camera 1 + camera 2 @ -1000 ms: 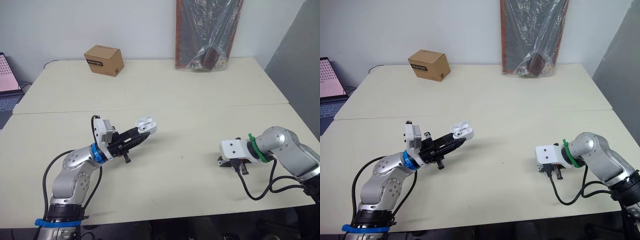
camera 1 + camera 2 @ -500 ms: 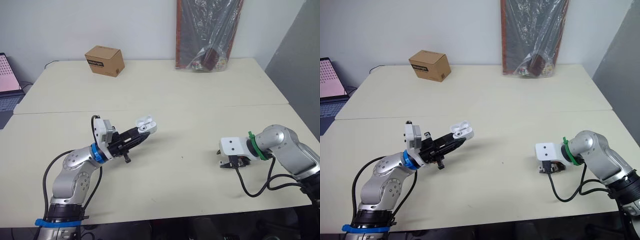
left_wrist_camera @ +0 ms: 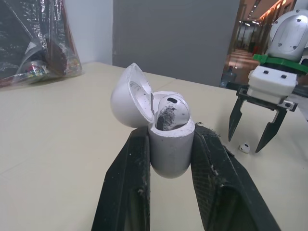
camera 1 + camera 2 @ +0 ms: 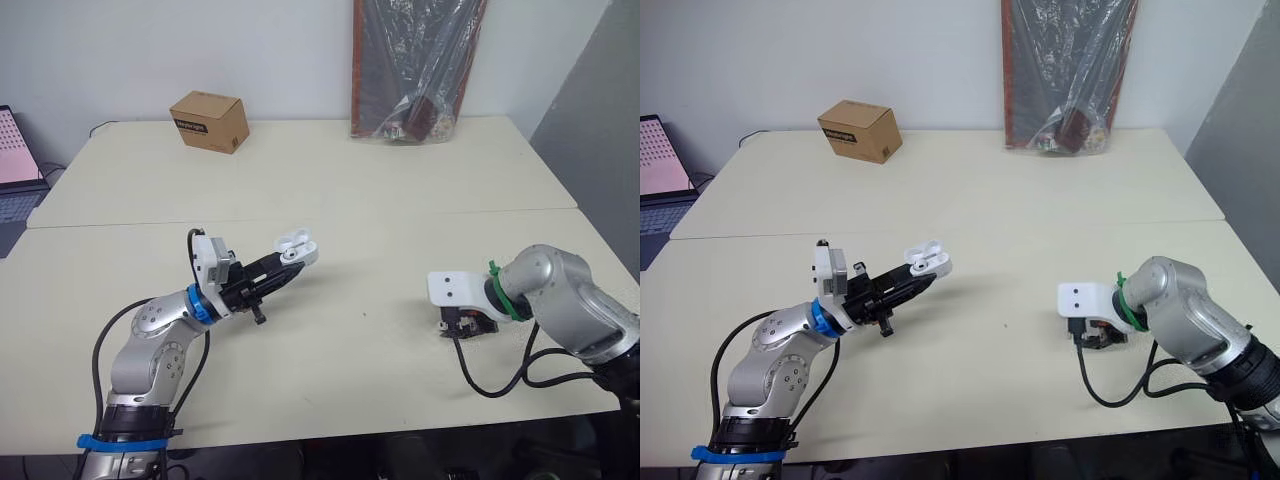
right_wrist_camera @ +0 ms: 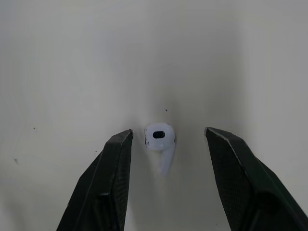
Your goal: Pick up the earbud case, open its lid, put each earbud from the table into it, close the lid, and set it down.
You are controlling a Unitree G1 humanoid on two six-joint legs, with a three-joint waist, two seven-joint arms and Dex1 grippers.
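White earbud case (image 4: 296, 247) aloft in left tool (image 3: 172, 137), right tool (image 5: 168, 131) straddling earbud (image 5: 159, 137)

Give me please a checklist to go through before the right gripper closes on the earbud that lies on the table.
1. Small white earbud lies on the cream table, between the two black fingers of the right gripper: ok.
2. Right gripper open, with a gap on each side of the earbud: ok.
3. White rounded earbud case clamped upright in the left gripper: ok.
4. Hinged lid of the case open: ok.
5. Other white earbud seated in the case: ok.
6. Second slot of the case free: cannot tell, it is hidden.
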